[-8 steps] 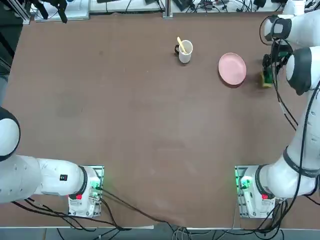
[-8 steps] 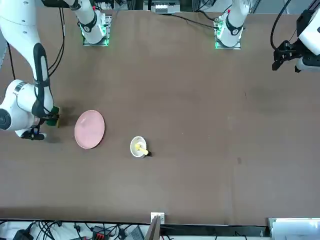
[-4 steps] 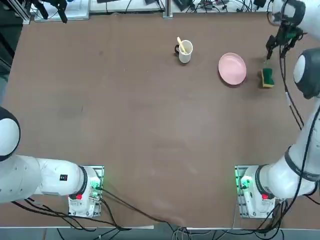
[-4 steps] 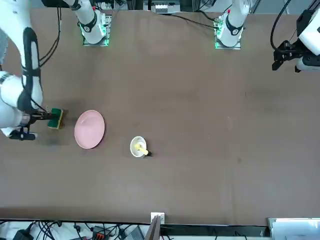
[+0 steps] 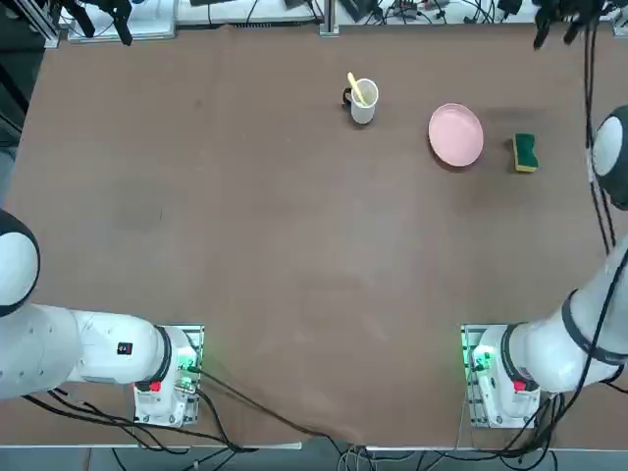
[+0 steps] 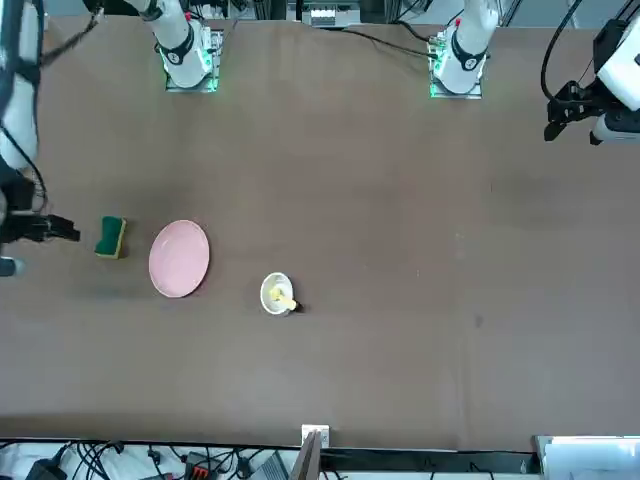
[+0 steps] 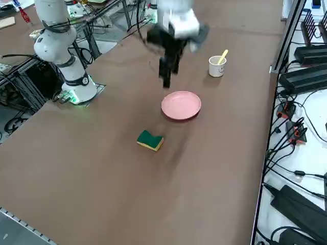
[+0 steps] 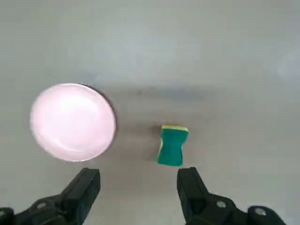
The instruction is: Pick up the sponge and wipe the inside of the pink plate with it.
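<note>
Sponge (image 7: 150, 140) flat on table (image 7: 102, 168), near pink plate (image 7: 181, 105); pincer (image 7: 166, 76) raised, empty.

Even overhead light, soft shadows; the raised arm (image 7: 173, 30) is motion-blurred.

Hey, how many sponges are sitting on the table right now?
1. The sponge lies flat on the brown table, close beside the pink plate on the side away from the white mug. Nothing in these views looks able to hide another.
</note>
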You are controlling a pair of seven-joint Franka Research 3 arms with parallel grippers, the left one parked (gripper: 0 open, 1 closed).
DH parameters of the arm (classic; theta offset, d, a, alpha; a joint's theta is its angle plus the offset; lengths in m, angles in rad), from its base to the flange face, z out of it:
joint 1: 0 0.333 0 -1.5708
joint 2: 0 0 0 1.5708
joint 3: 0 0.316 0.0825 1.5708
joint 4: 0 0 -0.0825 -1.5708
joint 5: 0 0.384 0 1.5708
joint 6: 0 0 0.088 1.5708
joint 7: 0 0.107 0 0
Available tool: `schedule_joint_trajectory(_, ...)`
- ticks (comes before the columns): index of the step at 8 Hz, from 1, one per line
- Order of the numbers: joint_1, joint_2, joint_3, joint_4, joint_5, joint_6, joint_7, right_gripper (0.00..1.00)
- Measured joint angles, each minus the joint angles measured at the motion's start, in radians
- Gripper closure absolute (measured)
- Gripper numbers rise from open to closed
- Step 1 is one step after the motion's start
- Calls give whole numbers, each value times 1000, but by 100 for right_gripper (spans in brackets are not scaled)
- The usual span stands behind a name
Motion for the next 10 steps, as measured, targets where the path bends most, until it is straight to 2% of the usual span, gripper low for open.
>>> schedule_joint_trajectory(2, 46, -73, 0, 53, 1, -46, 91, 0)
schedule_joint_trajectory(4, 77, -165, 2, 61, 1, -126, 141, 0)
schedule_joint_trajectory(6, 92, -213, 7, 61, -6, -171, 185, 0)
schedule_joint_trajectory(7, 85, -228, 33, 59, -30, -180, 203, 0)
schedule_joint_trajectory(8, 57, -251, 85, 51, -58, -188, 213, 0)
schedule_joint_trajectory(10, -54, -318, 225, -9, -75, -199, 223, 0)
